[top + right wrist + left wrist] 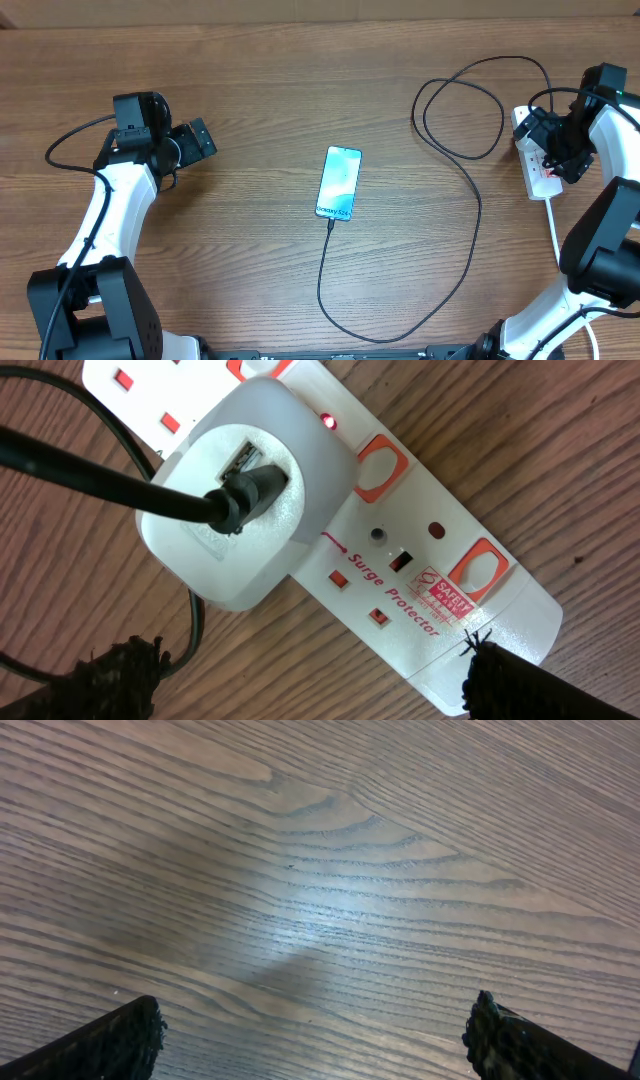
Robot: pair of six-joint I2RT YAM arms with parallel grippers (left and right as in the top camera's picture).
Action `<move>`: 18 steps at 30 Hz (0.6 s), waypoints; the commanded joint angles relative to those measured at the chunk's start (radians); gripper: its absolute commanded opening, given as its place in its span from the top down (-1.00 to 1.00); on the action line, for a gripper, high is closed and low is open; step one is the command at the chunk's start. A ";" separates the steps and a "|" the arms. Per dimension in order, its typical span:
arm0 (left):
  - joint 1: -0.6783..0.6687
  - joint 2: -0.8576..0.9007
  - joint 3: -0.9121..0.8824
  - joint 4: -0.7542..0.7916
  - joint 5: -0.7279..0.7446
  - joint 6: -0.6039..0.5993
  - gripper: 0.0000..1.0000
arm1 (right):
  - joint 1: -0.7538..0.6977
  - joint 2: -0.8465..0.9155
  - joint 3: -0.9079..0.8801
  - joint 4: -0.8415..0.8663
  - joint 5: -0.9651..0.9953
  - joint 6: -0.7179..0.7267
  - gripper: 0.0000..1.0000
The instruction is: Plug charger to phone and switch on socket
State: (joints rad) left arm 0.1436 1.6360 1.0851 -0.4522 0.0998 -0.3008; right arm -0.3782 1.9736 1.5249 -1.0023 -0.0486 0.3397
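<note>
The phone [339, 183] lies flat mid-table with its light-blue screen lit. The charger [470, 215], a thin black cable, meets the phone's lower edge, loops along the front and runs up to the socket [533, 172] at the right. In the right wrist view the cable's black plug [245, 495] sits in a white adapter [235, 550] on the socket [420, 575], and a small red light [327, 422] glows beside it. My right gripper [557, 152] [310, 672] hangs open just over the socket. My left gripper [203, 140] [315, 1035] is open over bare wood, far left of the phone.
The socket's white cord [553, 225] runs toward the front right beside my right arm. Red rocker switches [380, 465] line the socket's edge. The cable forms a wide loop [462, 105] at the back right. Wooden table [330, 870] lies under the left gripper.
</note>
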 commanded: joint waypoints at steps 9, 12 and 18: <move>-0.001 -0.134 -0.007 0.000 -0.006 -0.003 -0.99 | -0.002 -0.020 0.001 0.005 -0.006 -0.005 -1.00; -0.001 -0.174 -0.007 0.000 -0.006 -0.002 -0.99 | -0.002 -0.020 0.001 0.005 -0.006 -0.005 -1.00; -0.001 -0.232 -0.007 0.000 -0.005 -0.002 -1.00 | -0.002 -0.020 0.001 0.005 -0.006 -0.005 -1.00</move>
State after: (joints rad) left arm 0.1436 1.4380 1.0851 -0.4522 0.0998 -0.3008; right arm -0.3779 1.9736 1.5249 -1.0023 -0.0486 0.3397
